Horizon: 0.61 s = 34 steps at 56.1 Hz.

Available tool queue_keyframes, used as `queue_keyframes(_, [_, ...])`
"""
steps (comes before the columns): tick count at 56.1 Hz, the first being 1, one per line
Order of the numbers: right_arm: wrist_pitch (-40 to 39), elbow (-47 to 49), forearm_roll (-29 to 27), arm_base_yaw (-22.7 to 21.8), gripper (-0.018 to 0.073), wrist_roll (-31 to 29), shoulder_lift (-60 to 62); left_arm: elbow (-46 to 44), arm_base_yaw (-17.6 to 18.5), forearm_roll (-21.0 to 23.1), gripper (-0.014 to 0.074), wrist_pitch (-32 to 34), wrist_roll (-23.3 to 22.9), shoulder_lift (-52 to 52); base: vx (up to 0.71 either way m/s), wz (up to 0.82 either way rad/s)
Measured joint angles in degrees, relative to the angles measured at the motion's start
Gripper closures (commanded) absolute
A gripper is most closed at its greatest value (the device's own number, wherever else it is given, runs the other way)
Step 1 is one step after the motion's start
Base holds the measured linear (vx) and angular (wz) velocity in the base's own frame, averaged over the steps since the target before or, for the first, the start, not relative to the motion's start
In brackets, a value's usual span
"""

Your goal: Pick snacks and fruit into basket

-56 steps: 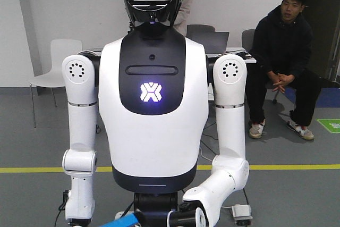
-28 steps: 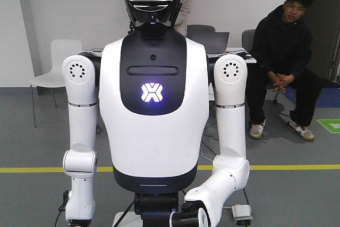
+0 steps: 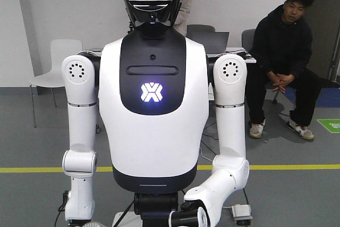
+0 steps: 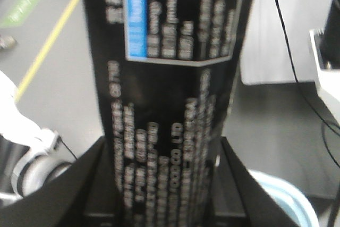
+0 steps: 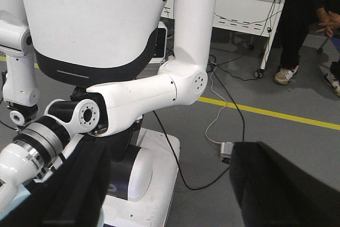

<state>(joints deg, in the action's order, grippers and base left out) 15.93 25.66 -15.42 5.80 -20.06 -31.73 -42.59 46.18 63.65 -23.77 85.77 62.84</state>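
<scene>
Fingers [image 4: 98,184] on the left gripper [image 4: 164,155] pinch a dark snack pouch [image 4: 170,78]. One dark pad sits at each lower side of the left wrist view, and the pack stands upright between them, filling the middle of the frame. It shows white lettering and a blue panel near the top. So one snack is in hand and not yet dropped.

Over on the right wrist view, the right gripper [image 5: 170,158] has its fingers [image 5: 276,184] spread wide, one at the lower left and one at the lower right. Floor, cables, a small white box and part of the robot's white base show between them.

Moving outward, a pale blue rim [image 4: 281,195] curves in at the lower right of the left wrist view, below and beside the pouch. That may be the basket, though I can't confirm it, and nothing inside it shows.

Further out, a white humanoid robot [image 3: 154,94] fills the centre of the front view, with a seated man [image 3: 284,67] at the upper right and a yellow floor line [image 3: 292,167] running across behind.

On progress, my call is mid-task: this pouch needs carrying over and releasing. No fruit and no other snack appears in any view, so how many are already in, or left, can't be told.
</scene>
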Motion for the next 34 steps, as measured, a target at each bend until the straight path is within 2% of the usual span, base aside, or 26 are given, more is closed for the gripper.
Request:
queue_keyframes(9, [0.0, 0.0, 0.0, 0.0, 0.0027, 0.0, 0.0, -0.4, 0.0, 0.2, 0.0361, -0.8, 0.0, -2.6, 0.00, 0.00])
queue_keyframes(25, [0.0, 0.0, 0.0, 0.0, 0.0027, 0.0, 0.0, -0.4, 0.0, 0.0, 0.0361, -13.4, 0.0, -0.1, 0.00, 0.00])
queue_keyframes(34, [0.0, 0.0, 0.0, 0.0, 0.0027, 0.0, 0.0, -0.4, 0.0, -1.6, 0.0361, -13.4, 0.0, 4.4, 0.00, 0.00])
